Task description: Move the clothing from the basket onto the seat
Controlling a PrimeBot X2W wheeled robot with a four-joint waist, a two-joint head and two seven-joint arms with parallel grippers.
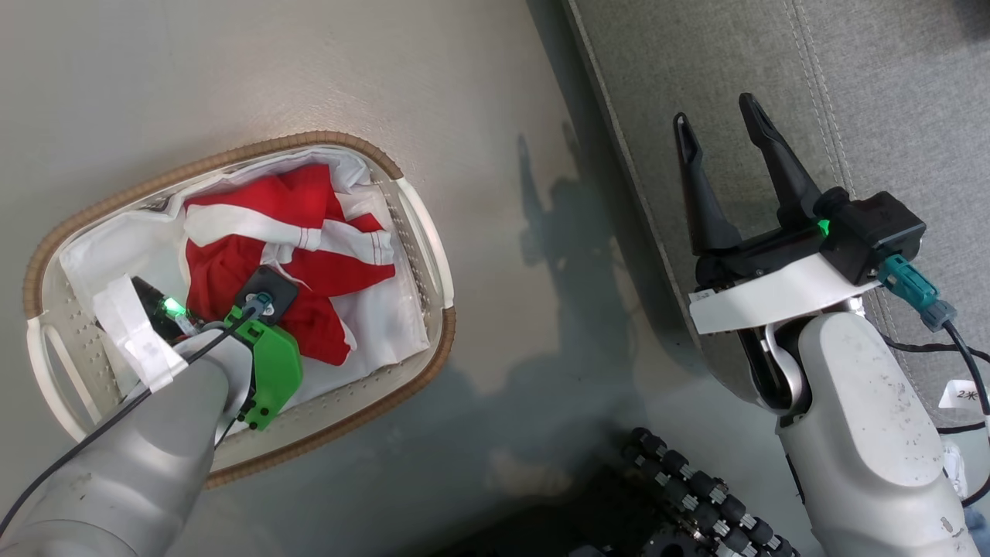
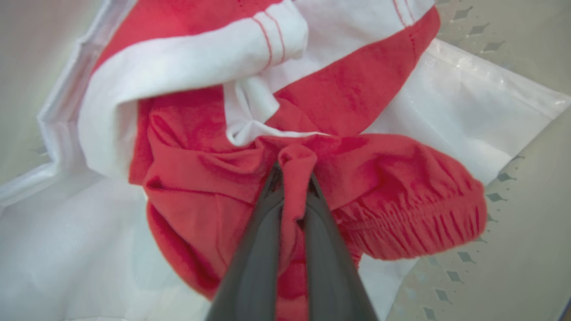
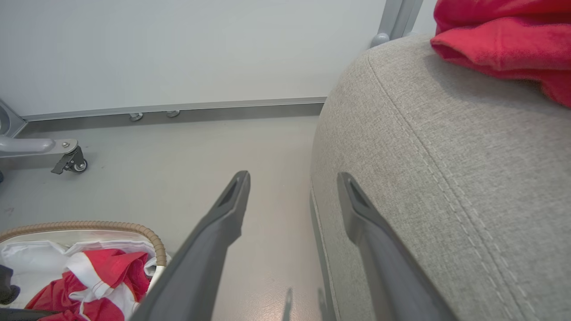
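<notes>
The basket [image 1: 429, 232] stands on the floor at the left, white with a brown woven rim. Red and white clothing [image 1: 286, 232] lies bunched on its white liner. My left arm [image 1: 139, 433] reaches down into it. In the left wrist view my left gripper [image 2: 294, 178] is shut on a fold of the red clothing [image 2: 200, 178]. My right gripper [image 1: 715, 111] hovers open and holds nothing, above the rounded edge of the grey seat [image 1: 889, 93]. The right wrist view shows the right gripper [image 3: 294, 178] open, the seat [image 3: 446, 156], another red garment [image 3: 504, 40] lying on it, and the basket [image 3: 89, 225].
Bare grey floor [image 1: 503, 116] separates the basket from the seat. My base, with black rollers [image 1: 696, 487], is at the bottom. A cable [image 1: 959, 340] trails off my right wrist. A caster frame [image 3: 67, 160] stands by the far wall.
</notes>
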